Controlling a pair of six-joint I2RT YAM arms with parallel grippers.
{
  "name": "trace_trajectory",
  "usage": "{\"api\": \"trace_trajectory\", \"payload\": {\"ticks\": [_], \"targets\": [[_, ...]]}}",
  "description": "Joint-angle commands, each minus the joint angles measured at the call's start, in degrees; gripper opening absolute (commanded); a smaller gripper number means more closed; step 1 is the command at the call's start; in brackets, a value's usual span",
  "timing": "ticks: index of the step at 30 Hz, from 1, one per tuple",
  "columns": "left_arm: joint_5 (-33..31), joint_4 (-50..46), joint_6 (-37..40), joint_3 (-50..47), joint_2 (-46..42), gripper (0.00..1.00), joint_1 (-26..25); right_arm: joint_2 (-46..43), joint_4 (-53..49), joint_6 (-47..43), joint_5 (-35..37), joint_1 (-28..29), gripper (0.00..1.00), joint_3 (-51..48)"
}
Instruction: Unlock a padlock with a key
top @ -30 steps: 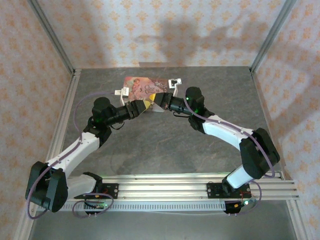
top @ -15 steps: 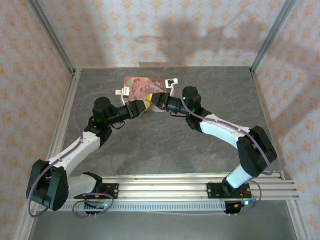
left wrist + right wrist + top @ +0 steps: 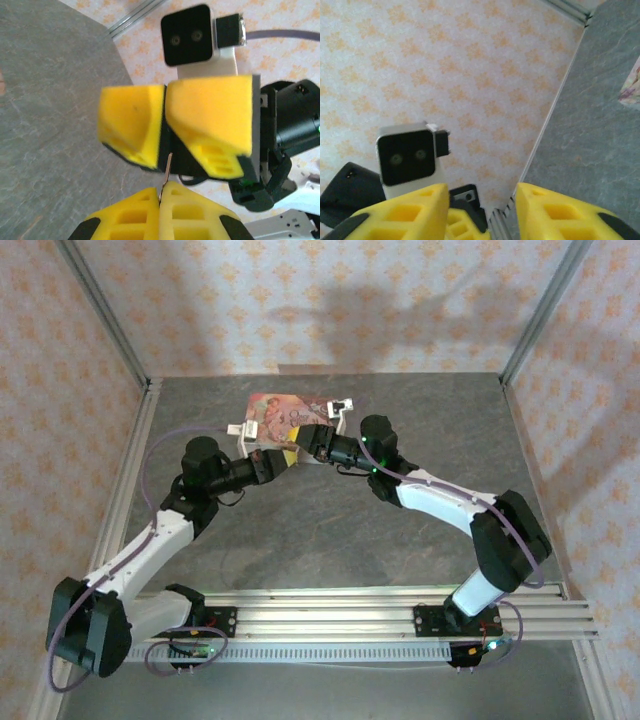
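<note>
Left fingers [image 3: 175, 206] have just clamped the thin pale metal key [image 3: 168, 170] as the right fingers [image 3: 420, 210] parted, completing the handover.

The left arm [image 3: 150, 540] and right arm [image 3: 440, 502] have white shells, black joints and black bases. A purple-grey cable [image 3: 152, 462] loops along each. The left gripper [image 3: 161, 200] and right gripper [image 3: 482, 210] have blocky yellow fingers [image 3: 210, 110] with rectangular pockets. Each wrist carries a black-faced camera [image 3: 189, 35] with 2 lenses.
</note>
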Motion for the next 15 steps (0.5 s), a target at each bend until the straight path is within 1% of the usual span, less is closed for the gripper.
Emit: {"api": "trace_trajectory", "payload": {"ticks": [1,3,5,9,13,15], "targets": [[-0.9,-10.1,10.2,2.3,-3.6,0.00,0.0,-3.6,-5.9,-1.4,1.4,-0.5,0.49,2.6],[-0.3,-11.8,12.1,2.3,-4.7,0.00,0.1,-4.4,-8.7,-1.8,-0.2,-0.7,0.51,3.2],[0.2,-13.2,13.1,2.5,-5.3,0.00,0.2,-4.8,-10.3,-1.7,-2.8,-0.9,0.50,3.7],[0.8,-12.1,12.4,2.0,-5.6,0.00,0.4,-5.5,-8.7,-0.5,-7.3,-0.4,0.45,3.0],[2.1,-8.8,9.8,1.5,-4.7,0.00,0.7,-6.6,-8.2,-2.4,-7.6,0.9,0.35,1.4],[2.6,-7.7,9.0,1.5,-4.5,0.00,0.7,-6.6,-8.4,-2.8,-7.5,1.4,0.33,1.2]]}}
